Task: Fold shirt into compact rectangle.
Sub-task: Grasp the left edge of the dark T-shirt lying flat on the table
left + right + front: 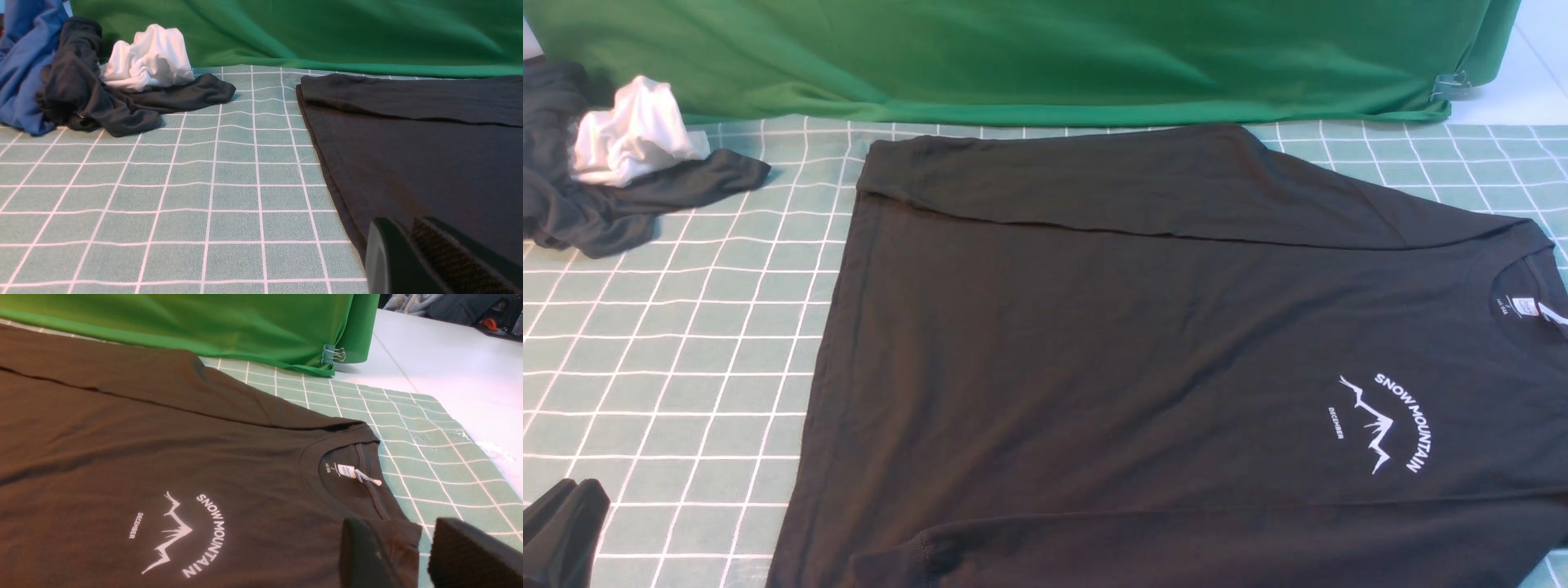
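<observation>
The black shirt (1094, 343) lies flat on the checked mat (686, 367), front up, with its collar to the right. Its far sleeve (1094, 180) is folded across along the back edge. The white "SNOW MOUNTAIN" print (1388, 425) and the neck label (1523, 308) show. Only my left gripper appears in the front view. In the left wrist view my left gripper (402, 228) is shut, empty, over the shirt (408, 155) near its hem edge. In the right wrist view my right gripper (402, 539) stands open over the near shoulder corner of the shirt (122, 449), beside the collar label (347, 471).
A dark grey garment (621, 204) with a white cloth (629, 135) on it lies at the back left, next to a blue cloth (24, 61). A clipped (333, 355) green backdrop (1013, 57) closes the back.
</observation>
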